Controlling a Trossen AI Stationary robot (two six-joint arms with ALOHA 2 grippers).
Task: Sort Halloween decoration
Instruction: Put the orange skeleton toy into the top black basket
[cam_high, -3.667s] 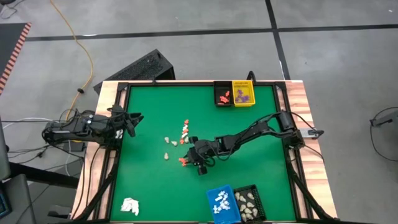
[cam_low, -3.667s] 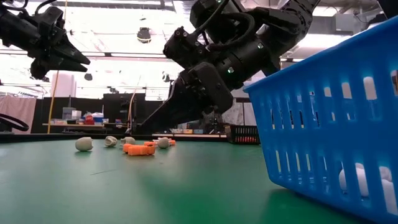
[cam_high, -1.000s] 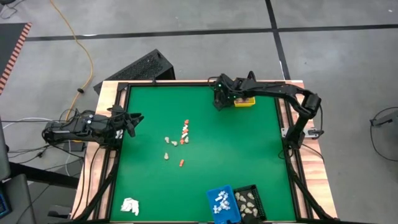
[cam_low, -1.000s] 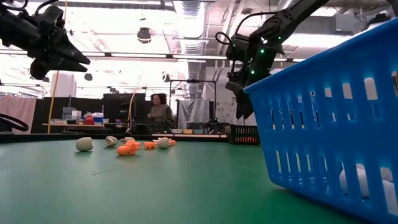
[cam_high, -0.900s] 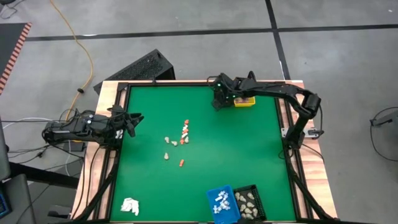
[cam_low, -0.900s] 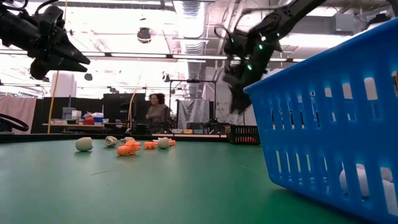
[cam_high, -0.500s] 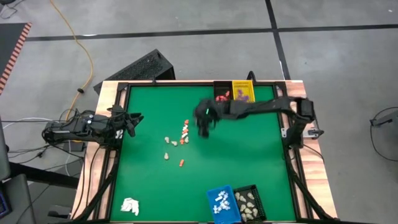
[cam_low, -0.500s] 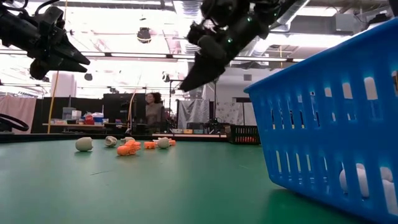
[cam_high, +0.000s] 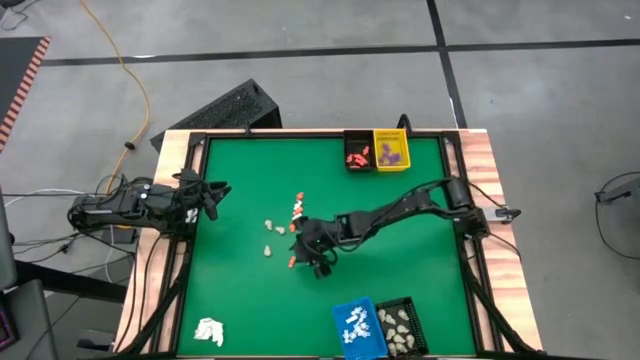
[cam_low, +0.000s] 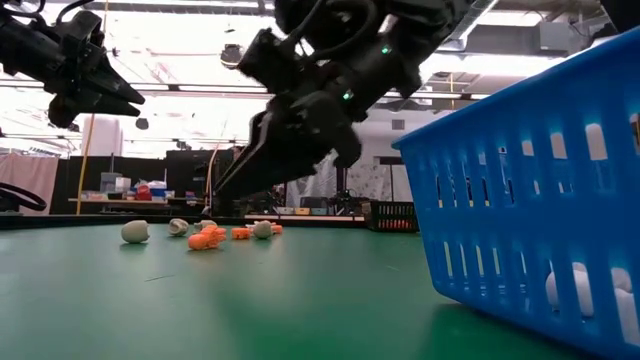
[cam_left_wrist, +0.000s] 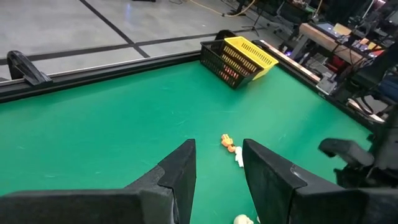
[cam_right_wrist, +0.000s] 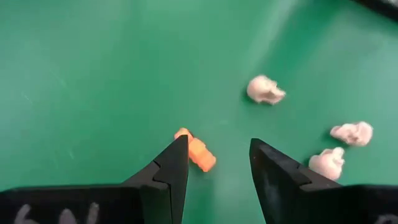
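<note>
Hovering open, right claw (cam_right_wrist: 214, 165) above an orange decoration (cam_right_wrist: 198, 152).

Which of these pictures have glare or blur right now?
Low view: bright ceiling lights wash out the background, and the right claw is dark and motion-smeared. Right wrist view: sharp on the orange piece. High view: even light on the green table.

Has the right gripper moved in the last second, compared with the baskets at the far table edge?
Yes. The right gripper has left the black basket at the far edge and now hovers mid-table, open, over an orange piece.
</note>
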